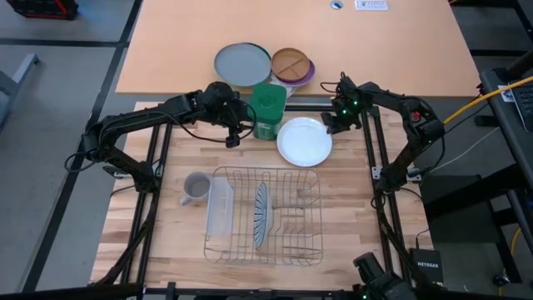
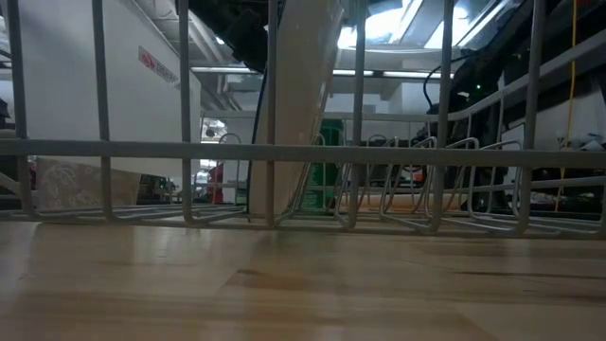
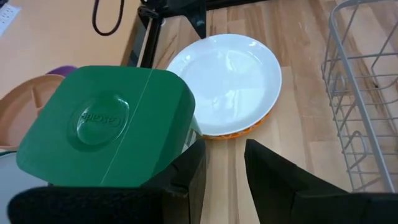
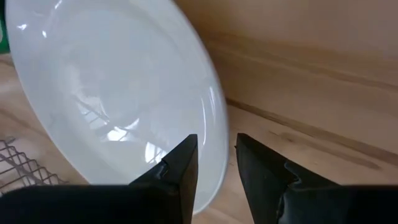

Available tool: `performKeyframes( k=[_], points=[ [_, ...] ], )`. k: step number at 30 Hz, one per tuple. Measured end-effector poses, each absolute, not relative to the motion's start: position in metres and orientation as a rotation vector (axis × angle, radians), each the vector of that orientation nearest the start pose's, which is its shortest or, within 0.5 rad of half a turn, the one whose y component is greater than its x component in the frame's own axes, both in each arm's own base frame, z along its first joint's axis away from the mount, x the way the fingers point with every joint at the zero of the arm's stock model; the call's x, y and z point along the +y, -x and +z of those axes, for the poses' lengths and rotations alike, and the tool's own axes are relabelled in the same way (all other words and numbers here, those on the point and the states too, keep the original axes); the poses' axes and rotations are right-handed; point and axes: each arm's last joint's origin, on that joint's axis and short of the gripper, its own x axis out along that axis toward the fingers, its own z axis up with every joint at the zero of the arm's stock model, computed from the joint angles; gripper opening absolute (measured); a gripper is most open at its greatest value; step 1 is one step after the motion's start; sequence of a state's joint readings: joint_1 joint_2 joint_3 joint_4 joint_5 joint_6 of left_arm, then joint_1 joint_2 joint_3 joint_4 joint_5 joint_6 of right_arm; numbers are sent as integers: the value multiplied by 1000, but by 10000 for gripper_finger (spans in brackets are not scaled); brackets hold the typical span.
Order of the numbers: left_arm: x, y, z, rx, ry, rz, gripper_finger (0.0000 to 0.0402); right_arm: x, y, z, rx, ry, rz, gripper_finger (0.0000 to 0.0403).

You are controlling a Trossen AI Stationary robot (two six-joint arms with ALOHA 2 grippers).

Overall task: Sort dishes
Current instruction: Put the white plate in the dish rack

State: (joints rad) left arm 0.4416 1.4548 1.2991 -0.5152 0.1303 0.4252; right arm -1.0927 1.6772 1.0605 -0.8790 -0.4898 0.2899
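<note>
A white plate (image 1: 304, 142) lies on the wooden table, stacked on an orange plate whose rim (image 3: 239, 132) shows beneath it. A blue-and-white striped plate (image 1: 261, 215) stands on edge in the wire dish rack (image 1: 291, 177). My right gripper (image 1: 331, 125) hangs low at the white plate's far right rim, slanting down. Its fingers are a little apart, and the rim (image 4: 214, 118) runs into the gap (image 4: 216, 146). My left gripper (image 1: 236, 136) is open and holds nothing. It hovers beside a green container (image 3: 106, 124), left of the plates. My right gripper has one finger (image 4: 180, 165) over the white plate's inside and the other (image 4: 258, 165) outside its rim. It comes from above, slanting down. Whether either finger touches the plate I cannot tell. The plate lies flat on the orange plate.
A grey plate (image 1: 243, 64) and a brown divided plate (image 1: 291, 65) lie on the far tabletop behind the green container (image 1: 268, 110). A grey mug (image 1: 195, 188) stands left of the rack. Bare wood lies right of the rack.
</note>
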Motion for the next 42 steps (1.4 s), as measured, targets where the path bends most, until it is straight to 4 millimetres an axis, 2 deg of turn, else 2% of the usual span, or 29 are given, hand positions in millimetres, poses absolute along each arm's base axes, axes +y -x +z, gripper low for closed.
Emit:
performKeyframes(
  k=[10, 18, 27, 35, 42],
  points=[
    [132, -288, 327, 696, -216, 157, 100, -246, -144, 167, 990, -1343, -631, 115],
    [132, -288, 327, 697, -224, 154, 100, -232, -159, 153, 990, -1333, -586, 115],
    [132, -288, 327, 698, -225, 154, 100, -221, -176, 153, 1022, -1282, -571, 114],
    [132, -288, 327, 698, -247, 143, 100, -219, -180, 152, 1024, -1265, -567, 66],
    [130, -288, 327, 681, -320, 51, 100, -224, -182, 153, 984, -1228, -579, 37]
  ],
)
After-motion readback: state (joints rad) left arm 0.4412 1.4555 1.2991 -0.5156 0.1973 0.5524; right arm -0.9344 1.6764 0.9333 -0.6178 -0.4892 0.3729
